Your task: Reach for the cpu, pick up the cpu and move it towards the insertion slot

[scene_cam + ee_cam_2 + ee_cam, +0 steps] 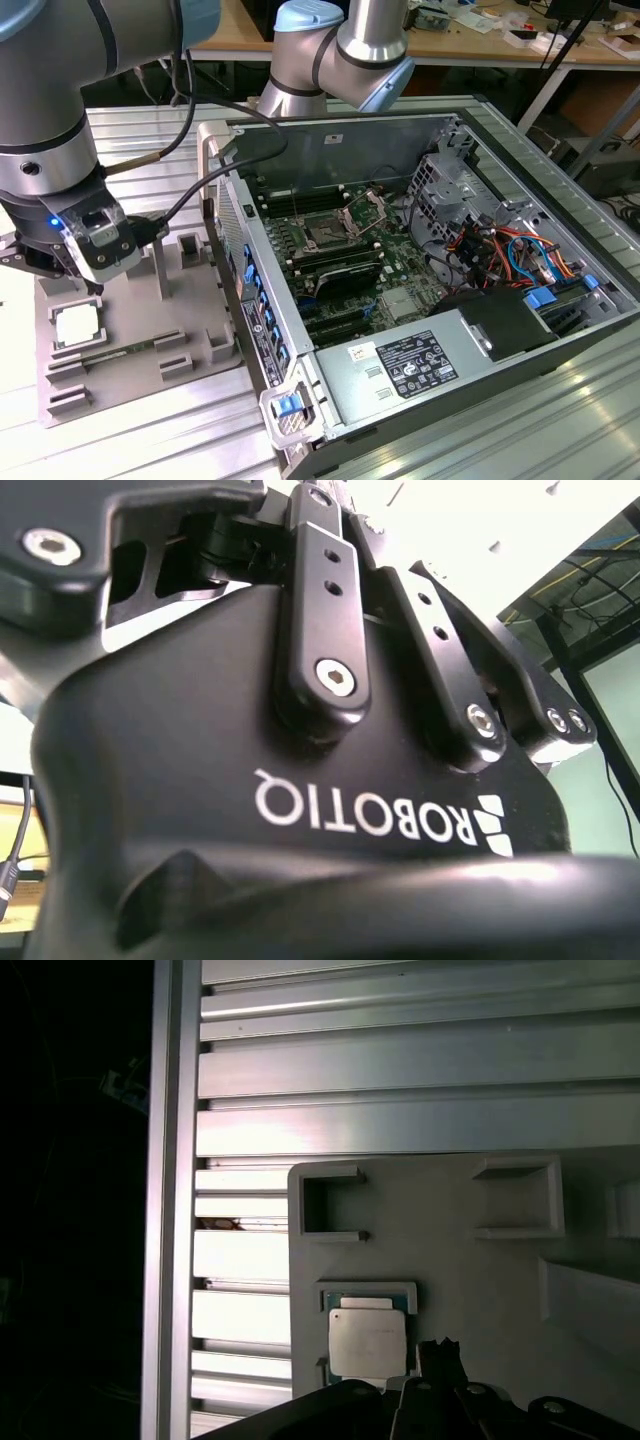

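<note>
Cpu [75,325], small flat silvery square chip, sits in grey moulded tray [130,330] recess, just beneath black gripper [48,272]; jaws pressed together; silver-framed insertion slot [325,232] well apart, toward exterior view's right.

We hold our arm low at the exterior view's left, wrist turned down.
The arm [45,110] rises along that side, with another of its joints [345,45] at the top edge. The wrist [85,225] shows a blue light and carries the black gripper [45,268] pointing downward. Its body and linkage bars show in the second wrist view.
</note>
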### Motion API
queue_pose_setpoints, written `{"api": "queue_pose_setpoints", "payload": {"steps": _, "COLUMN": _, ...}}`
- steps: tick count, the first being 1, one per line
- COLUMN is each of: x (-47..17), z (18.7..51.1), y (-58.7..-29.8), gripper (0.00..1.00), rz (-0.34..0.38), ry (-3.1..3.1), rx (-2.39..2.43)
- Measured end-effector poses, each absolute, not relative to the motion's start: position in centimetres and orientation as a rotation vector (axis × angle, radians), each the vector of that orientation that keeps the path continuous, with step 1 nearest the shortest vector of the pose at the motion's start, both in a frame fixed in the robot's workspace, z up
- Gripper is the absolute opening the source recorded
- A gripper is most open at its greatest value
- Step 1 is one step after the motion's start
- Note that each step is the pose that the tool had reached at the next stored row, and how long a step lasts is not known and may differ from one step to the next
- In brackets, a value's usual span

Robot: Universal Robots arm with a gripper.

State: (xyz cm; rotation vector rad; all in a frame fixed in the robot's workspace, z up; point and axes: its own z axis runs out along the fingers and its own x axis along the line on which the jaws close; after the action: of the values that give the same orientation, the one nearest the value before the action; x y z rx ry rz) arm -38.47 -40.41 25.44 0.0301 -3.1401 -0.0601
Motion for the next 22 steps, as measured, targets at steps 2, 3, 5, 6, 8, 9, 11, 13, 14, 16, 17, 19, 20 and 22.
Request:
{"api": "queue_pose_setpoints", "payload": {"steps": 2, "x": -38.47, "z": 25.40, "y": -40.41, "gripper": 0.11, "rz": -0.060, "ry": -3.140, "rx": 0.030}}
{"api": "queue_pose_setpoints", "payload": {"steps": 3, "x": -38.47, "z": 25.37, "y": -40.41, "gripper": 0.11, "rz": -0.060, "ry": -3.140, "rx": 0.030}}
{"api": "queue_pose_setpoints", "payload": {"steps": 5, "x": -38.48, "z": 25.34, "y": -40.41, "gripper": 0.11, "rz": -0.060, "ry": -3.140, "rx": 0.030}}
{"api": "queue_pose_setpoints", "payload": {"steps": 6, "x": -38.47, "z": 25.31, "y": -40.41, "gripper": 0.11, "rz": -0.060, "ry": -3.140, "rx": 0.030}}
{"api": "queue_pose_setpoints", "payload": {"steps": 8, "x": -38.47, "z": 25.27, "y": -40.41, "gripper": 0.11, "rz": -0.060, "ry": -3.140, "rx": 0.030}}
{"api": "queue_pose_setpoints", "payload": {"steps": 9, "x": -38.47, "z": 25.24, "y": -40.41, "gripper": 0.11, "rz": -0.060, "ry": -3.140, "rx": 0.030}}
{"api": "queue_pose_setpoints", "payload": {"steps": 11, "x": -38.47, "z": 25.21, "y": -40.41, "gripper": 0.11, "rz": -0.060, "ry": -3.140, "rx": 0.030}}
{"api": "queue_pose_setpoints", "payload": {"steps": 13, "x": -38.47, "z": 25.17, "y": -40.41, "gripper": 0.11, "rz": -0.060, "ry": -3.140, "rx": 0.030}}
{"api": "queue_pose_setpoints", "payload": {"steps": 14, "x": -38.48, "z": 25.15, "y": -40.41, "gripper": 0.11, "rz": -0.060, "ry": -3.140, "rx": 0.030}}
{"api": "queue_pose_setpoints", "payload": {"steps": 16, "x": -38.48, "z": 25.10, "y": -40.41, "gripper": 0.11, "rz": -0.060, "ry": -3.140, "rx": 0.030}}
{"api": "queue_pose_setpoints", "payload": {"steps": 17, "x": -38.47, "z": 25.08, "y": -40.41, "gripper": 0.11, "rz": -0.060, "ry": -3.140, "rx": 0.030}}
{"api": "queue_pose_setpoints", "payload": {"steps": 19, "x": -38.47, "z": 25.02, "y": -40.41, "gripper": 0.11, "rz": -0.060, "ry": -3.140, "rx": 0.030}}
{"api": "queue_pose_setpoints", "payload": {"steps": 20, "x": -38.48, "z": 24.98, "y": -40.41, "gripper": 0.11, "rz": -0.060, "ry": -3.140, "rx": 0.030}}
{"api": "queue_pose_setpoints", "payload": {"steps": 22, "x": -38.48, "z": 24.91, "y": -40.41, "gripper": 0.11, "rz": -0.060, "ry": -3.140, "rx": 0.030}}
